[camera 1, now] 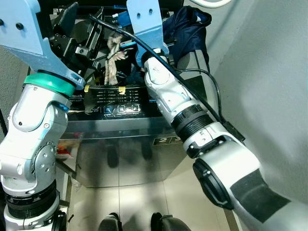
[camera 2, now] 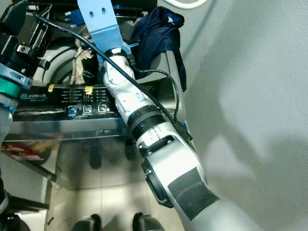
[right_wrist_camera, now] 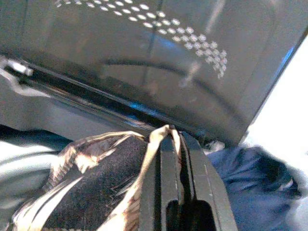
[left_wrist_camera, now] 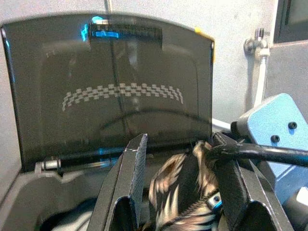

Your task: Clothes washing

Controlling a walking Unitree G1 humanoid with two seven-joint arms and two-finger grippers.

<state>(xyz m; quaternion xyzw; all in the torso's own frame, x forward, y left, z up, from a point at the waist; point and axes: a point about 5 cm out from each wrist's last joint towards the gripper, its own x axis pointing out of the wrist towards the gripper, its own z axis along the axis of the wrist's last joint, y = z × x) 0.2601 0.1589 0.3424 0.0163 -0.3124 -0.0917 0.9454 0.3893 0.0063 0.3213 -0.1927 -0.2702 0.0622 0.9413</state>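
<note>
Patterned black-and-cream garment (camera 1: 111, 60) hangs over the open drum of the grey top-loading washing machine (camera 1: 120, 144), raised above the other laundry inside. Left gripper (left_wrist_camera: 185, 168) is positioned at the left of the drum opening; its two black fingers (left_wrist_camera: 130, 178) are spread wide, one on each side of the garment, and are not clamped on it. Ahead of them the dark translucent lid (left_wrist_camera: 110, 86) stands upright, printed with a checkered band. The black control panel (camera 1: 115, 103) with white-lit buttons runs along the machine's front edge. Right gripper (right_wrist_camera: 175, 168) is over the middle of the drum; its fingers are pressed together on a cream-edged fold of the garment. A dark navy blue cloth (camera 1: 185, 29) is draped over the machine's right rear corner, beside the grey wall (camera 1: 269, 72).
</note>
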